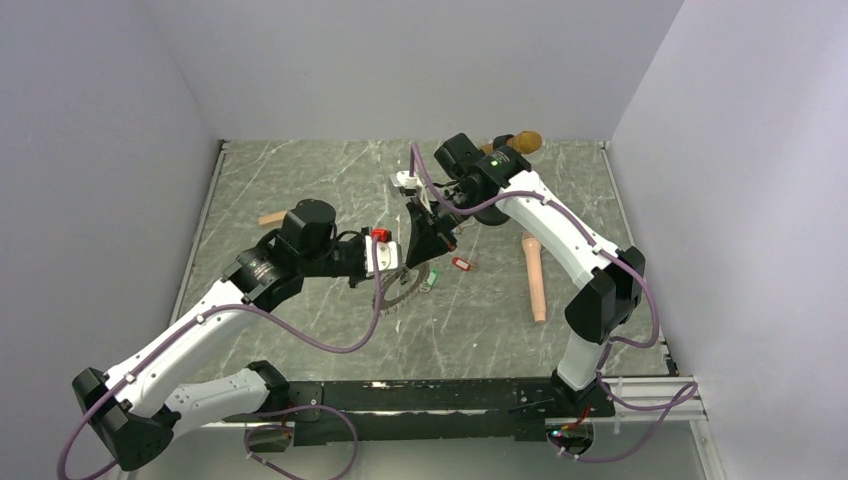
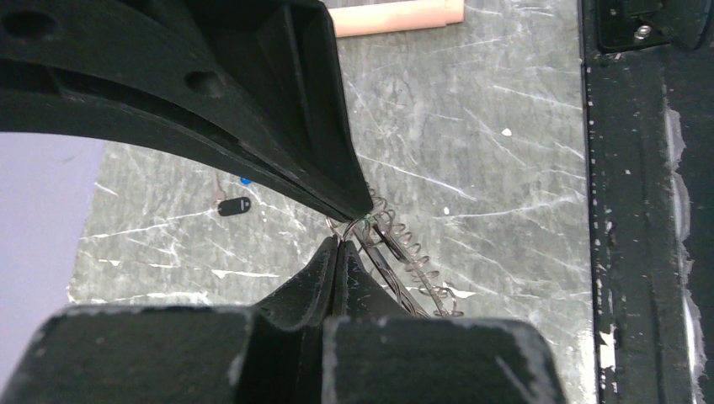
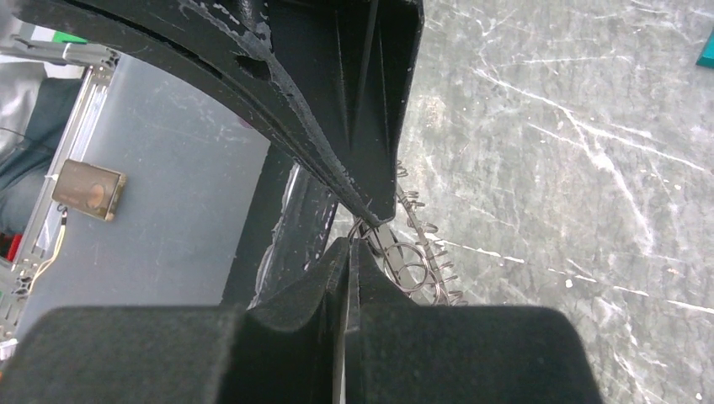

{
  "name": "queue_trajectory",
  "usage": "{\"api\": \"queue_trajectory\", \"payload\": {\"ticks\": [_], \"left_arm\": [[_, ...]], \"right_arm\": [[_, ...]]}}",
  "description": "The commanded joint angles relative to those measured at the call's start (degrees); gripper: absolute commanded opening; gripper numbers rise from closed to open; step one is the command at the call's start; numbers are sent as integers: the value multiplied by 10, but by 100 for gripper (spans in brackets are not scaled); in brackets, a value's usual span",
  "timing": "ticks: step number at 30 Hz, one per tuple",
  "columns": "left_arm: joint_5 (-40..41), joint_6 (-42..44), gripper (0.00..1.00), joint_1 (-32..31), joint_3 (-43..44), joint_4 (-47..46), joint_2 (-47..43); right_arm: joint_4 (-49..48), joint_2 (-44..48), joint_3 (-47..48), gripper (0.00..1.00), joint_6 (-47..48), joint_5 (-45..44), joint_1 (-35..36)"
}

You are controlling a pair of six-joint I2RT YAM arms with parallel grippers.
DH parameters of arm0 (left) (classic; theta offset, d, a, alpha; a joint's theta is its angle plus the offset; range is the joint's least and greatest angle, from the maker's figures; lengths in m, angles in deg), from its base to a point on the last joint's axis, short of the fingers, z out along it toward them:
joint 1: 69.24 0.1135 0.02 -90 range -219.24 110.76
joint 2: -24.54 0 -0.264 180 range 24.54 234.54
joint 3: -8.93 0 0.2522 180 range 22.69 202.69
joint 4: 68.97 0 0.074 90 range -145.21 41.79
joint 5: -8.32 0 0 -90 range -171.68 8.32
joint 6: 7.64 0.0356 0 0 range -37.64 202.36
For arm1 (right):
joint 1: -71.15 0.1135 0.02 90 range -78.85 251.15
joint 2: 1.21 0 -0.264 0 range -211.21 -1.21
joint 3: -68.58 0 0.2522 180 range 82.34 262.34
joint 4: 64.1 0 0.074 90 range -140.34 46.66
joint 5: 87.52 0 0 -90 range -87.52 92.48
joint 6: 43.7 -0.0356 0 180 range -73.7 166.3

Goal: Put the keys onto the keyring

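Marbled grey-green surface [image 1: 320, 180]: both arms converge near its middle. The left arm [image 1: 200, 320] reaches in from the near left. The right arm [image 1: 560, 220] doubles back from the right.

A peach-coloured handle [image 1: 535, 278] lies flat, right of the meeting point. The left wrist view shows only its end.

The keyring [image 1: 405, 290] sits between the two hands, near the middle of the surface. From overhead it reads as a dark toothed rim. The wrist views resolve that rim into coiled wire.

Left hand [image 2: 349, 231]: fingers fully closed, pinching the keyring's thin wire. Right hand [image 3: 358, 231]: likewise closed on the wire, just beside the coil. Overhead, the hands hide both pinch points.

A teal block [image 3: 707, 50] appears only at the corner of the right wrist view.

Loose on the surface:
- A red-tagged key [image 1: 460, 263] and a green-tagged key [image 1: 433, 278], near the keyring.
- A black-tagged key [image 2: 234, 206], with a blue tag [image 2: 245, 180] just beyond it. These show in the left wrist view only.
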Motion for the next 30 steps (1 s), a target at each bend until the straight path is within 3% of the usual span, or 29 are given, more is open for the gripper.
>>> {"api": "queue_trajectory", "payload": {"ticks": [1,6,13,30], "left_arm": [[-53,-47,0,10,-23,-53,-31],[-93,-93,0,39,-55,-92,-57],[-104,-178,0,68,-110,-170,-91],[6,-468,0,81,-274,-450,-164]], "right_arm": [[-13,12,5,10,3,16,3],[-13,14,7,20,2,12,1],[-10,24,8,23,8,19,-5],[-22,27,-2,28,1,34,-5]]}}
